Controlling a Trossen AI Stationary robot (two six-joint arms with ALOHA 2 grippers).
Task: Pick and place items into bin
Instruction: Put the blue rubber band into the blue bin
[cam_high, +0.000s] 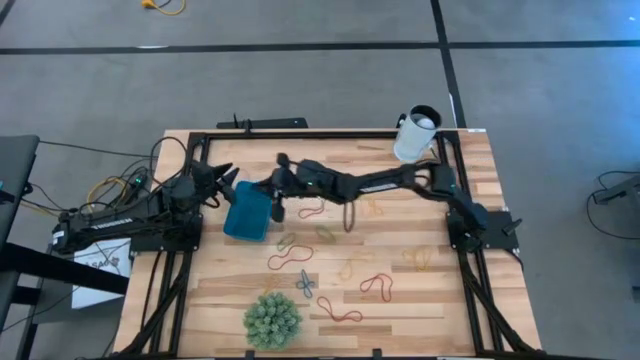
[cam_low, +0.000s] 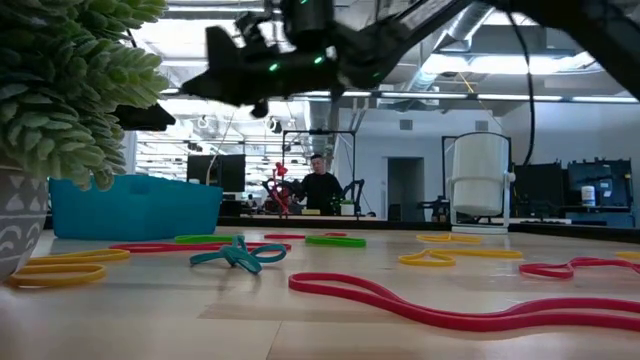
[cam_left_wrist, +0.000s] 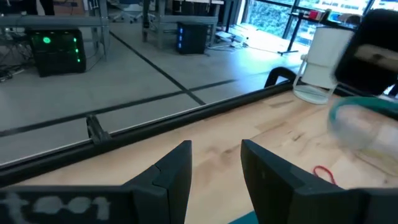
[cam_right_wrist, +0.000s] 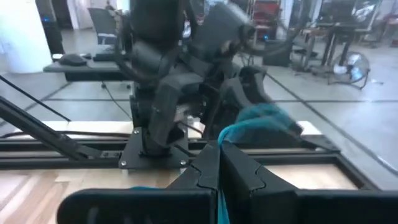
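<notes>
Bands (cam_high: 338, 313) mostly lie loose on our counter (cam_high: 450, 300); our right hand (cam_high: 277, 210), clamped on a teal band (cam_right_wrist: 252, 124), hangs over the bin (cam_high: 246, 216). Left hand (cam_high: 228, 180) waits, parted, empty.

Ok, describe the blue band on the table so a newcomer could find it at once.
Start at the spiky green ball at the table's near edge. Just beyond it, toward the teal bin, lies the blue band, apart from the ball. It is the only blue one lying on the table, twisted into a bow-like knot, while the neighbouring red band is a loose open loop.
</notes>
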